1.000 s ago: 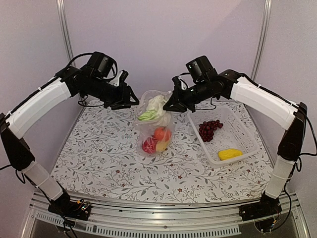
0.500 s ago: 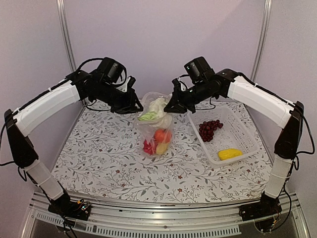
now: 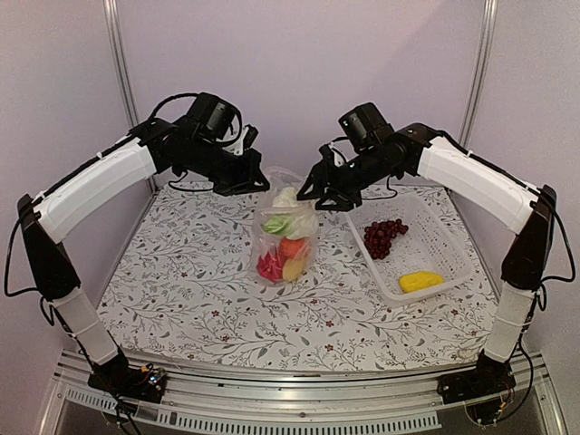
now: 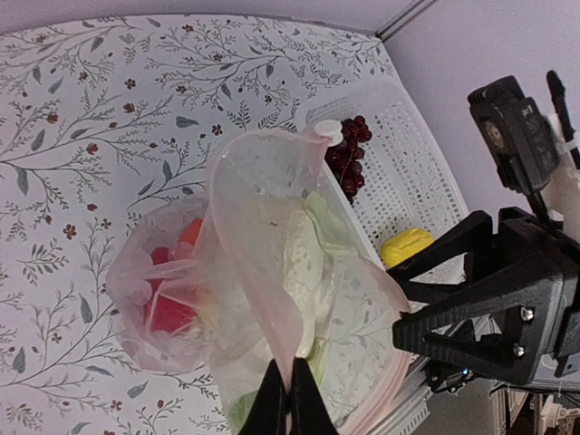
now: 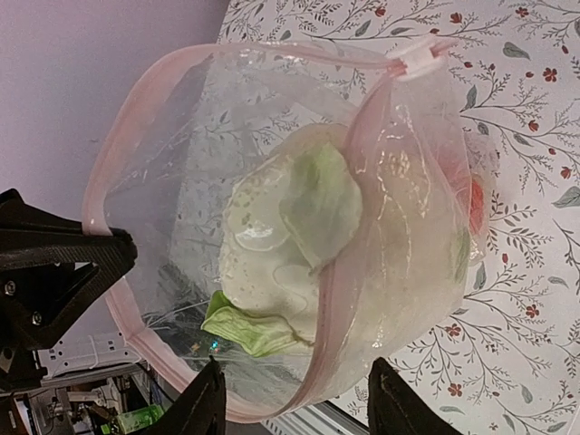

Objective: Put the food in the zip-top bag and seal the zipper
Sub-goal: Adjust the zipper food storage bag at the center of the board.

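Left hand (image 4: 292, 403): fingers pressed together, pinching the near rim of the bag (image 4: 299, 272). This pinch appears to be what keeps the bag upright and its mouth raised.

Right hand (image 5: 297, 391): fingers spread, one either side of the opposite rim and not closed on it (contact cannot be confirmed). Judged purpose: placed to take that rim.

Zipper (image 5: 98, 181): the pink strip gapes in a wide loop, unsealed. Its white slider (image 5: 417, 56) sits at one end of the mouth.

Bag contents: the cauliflower (image 5: 272, 227) lies uppermost, just under the mouth. The orange fruit (image 3: 292, 246) and the pepper (image 3: 270, 265) sit at the bottom.

The bag stands at mid-bench (image 3: 181, 290), its base apparently resting on the surface.

Not packed: the grapes (image 3: 383, 236) and a yellow piece (image 3: 420, 281) remain in the basket (image 3: 442, 237), just right of the bag.

Assessment: filling is over. The bag is held at its mouth for sealing, and no more food is due to go in.
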`<state>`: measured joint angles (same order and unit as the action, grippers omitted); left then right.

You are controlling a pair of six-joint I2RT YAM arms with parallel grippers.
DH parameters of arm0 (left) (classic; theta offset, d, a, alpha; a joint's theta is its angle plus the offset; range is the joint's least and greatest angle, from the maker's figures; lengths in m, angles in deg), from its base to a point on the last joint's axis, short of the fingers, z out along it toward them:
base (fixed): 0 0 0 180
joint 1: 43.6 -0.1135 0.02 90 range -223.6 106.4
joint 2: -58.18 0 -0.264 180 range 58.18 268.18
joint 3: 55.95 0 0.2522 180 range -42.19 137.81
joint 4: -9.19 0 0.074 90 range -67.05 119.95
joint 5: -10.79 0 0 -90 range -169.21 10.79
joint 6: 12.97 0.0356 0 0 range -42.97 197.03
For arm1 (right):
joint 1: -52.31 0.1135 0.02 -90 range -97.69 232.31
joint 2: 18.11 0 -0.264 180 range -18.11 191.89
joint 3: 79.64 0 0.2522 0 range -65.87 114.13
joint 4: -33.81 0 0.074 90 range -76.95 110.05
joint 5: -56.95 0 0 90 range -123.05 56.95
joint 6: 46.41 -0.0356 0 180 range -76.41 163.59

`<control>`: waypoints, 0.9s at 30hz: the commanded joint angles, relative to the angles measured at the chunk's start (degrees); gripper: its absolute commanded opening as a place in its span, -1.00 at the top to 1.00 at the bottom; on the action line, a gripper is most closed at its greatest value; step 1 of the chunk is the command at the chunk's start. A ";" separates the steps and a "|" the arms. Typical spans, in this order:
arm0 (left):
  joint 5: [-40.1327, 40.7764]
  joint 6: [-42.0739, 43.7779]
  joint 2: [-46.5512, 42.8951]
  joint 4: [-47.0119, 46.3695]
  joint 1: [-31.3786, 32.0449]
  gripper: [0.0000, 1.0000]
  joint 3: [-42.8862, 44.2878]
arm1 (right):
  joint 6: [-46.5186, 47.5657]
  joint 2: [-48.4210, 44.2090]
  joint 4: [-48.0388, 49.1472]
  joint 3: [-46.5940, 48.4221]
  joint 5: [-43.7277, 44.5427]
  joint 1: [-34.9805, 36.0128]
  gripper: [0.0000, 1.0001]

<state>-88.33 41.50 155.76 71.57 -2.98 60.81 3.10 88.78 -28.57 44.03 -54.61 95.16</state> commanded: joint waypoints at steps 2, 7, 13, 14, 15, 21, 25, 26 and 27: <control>-1.02 1.31 -1.24 -1.55 0.69 1.00 1.50 | -0.95 1.02 -1.71 0.94 0.17 -0.83 -0.04; -4.65 2.92 0.79 -0.20 1.79 1.00 3.36 | -1.02 1.21 -1.42 2.82 0.77 -0.91 -0.07; -3.91 3.37 1.47 -0.01 2.91 1.00 4.13 | 1.33 6.76 -8.91 8.05 -0.20 -0.86 -0.09; -3.81 3.44 1.59 0.01 2.91 1.00 4.21 | 2.08 8.25 -10.42 8.75 0.16 -0.86 -0.07; -3.69 3.52 1.56 -0.01 2.91 1.00 4.18 | 2.48 8.90 -11.34 8.83 0.56 -0.84 -0.05; -2.78 3.91 1.89 0.84 2.88 1.00 3.96 | 3.80 7.72 -15.07 8.70 1.33 -0.81 -0.07; -2.59 3.89 2.01 1.03 2.88 1.00 3.90 | 6.00 6.62 -18.39 7.69 3.03 -0.26 -0.05; -2.42 4.01 1.98 1.04 2.91 1.00 3.89 | 6.50 6.34 -18.31 7.01 2.61 -0.23 -0.03; -2.25 4.06 2.00 1.06 2.89 1.00 3.88 | 6.66 6.21 -18.18 6.51 1.81 -0.22 -0.01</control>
<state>-91.50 44.49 157.23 72.16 -0.46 63.30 7.21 97.13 -43.19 52.14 -53.35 94.68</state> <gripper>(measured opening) 0.006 0.517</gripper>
